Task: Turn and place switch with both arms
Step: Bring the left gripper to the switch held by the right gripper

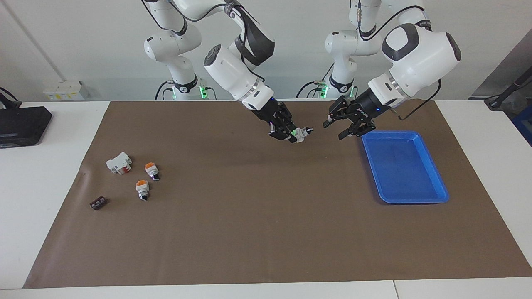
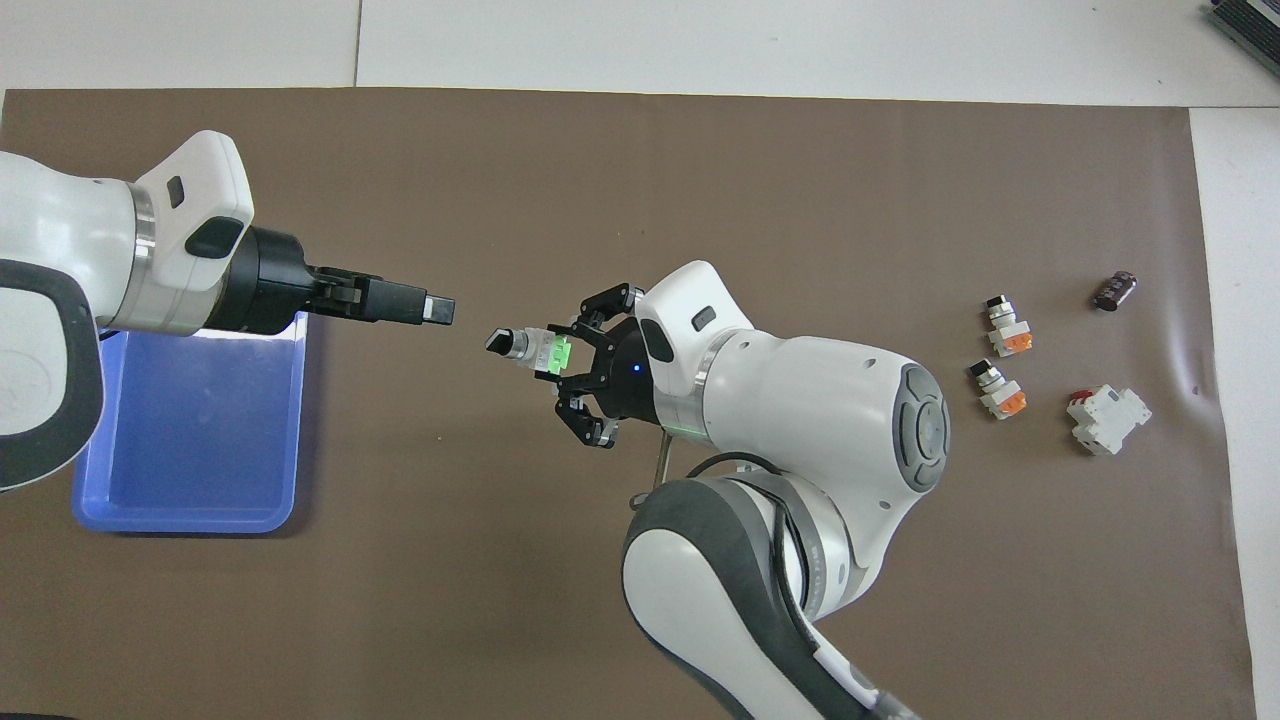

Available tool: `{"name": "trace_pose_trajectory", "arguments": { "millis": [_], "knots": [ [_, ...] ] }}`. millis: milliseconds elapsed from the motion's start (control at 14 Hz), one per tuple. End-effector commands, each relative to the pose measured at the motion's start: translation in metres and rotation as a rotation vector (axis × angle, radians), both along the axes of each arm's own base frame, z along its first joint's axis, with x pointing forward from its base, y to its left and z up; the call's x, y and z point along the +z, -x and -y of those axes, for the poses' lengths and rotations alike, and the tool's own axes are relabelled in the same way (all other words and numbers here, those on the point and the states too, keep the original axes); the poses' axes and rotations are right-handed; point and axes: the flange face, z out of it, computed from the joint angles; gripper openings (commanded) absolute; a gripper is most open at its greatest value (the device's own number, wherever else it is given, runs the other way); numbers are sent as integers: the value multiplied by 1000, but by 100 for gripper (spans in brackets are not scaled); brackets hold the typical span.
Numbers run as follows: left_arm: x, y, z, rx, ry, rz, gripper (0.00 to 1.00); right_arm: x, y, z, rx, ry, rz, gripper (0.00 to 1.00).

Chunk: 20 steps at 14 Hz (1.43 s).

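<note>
Two white jointed arms with dark joint caps hang over a brown paper-like mat (image 1: 257,216) that covers most of a white table (image 1: 41,174); a pale wall rises past the arm bases, and a flat black device (image 1: 23,124) sits at the right arm's end of the table, off the mat.

The right arm's black two-finger gripper (image 1: 291,135) (image 2: 562,352) is up over the middle of the mat, its fingers pinched on the green end of the small white selector switch (image 1: 300,133) (image 2: 530,350). The switch lies roughly level in the air, its black-and-silver knob tip sticking out of the claw toward the left gripper.

The left arm's black two-finger gripper (image 1: 338,126) (image 2: 435,309) hangs just beside that knob tip, apart from it, over bare mat at the corner of a shallow blue plastic tray (image 1: 436,195) (image 2: 180,515). Its fingers are spread and hold nothing. The tray lies on the mat under the left arm's wrist, toward the left arm's end of the table.

Well apart from both claws, toward the right arm's end, lie two small white switches with orange caps (image 1: 151,170) (image 2: 1008,335), (image 1: 142,189) (image 2: 995,392), a larger white block with red (image 1: 119,162) (image 2: 1108,418) and a small dark cylinder-like part (image 1: 98,202) (image 2: 1115,291).
</note>
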Motion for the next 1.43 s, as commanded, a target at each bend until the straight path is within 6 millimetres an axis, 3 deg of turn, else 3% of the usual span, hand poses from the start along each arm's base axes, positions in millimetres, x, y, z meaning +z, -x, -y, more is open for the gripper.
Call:
{"name": "trace_pose_trajectory", "arguments": {
  "millis": [0,287,932,1362],
  "knots": [
    [-13,5,-2,-44,72,26,56,2,2,0,-26,-11,-3,0],
    [-19,7,7,-75,79,23,53,3,1,1,-33,-13,5,0],
    [-20,16,36,-146,78,47,35,3,1,1,-34,-13,4,0],
    [-21,18,40,-161,74,57,34,3,1,1,-45,-17,-4,0]
  ]
}}
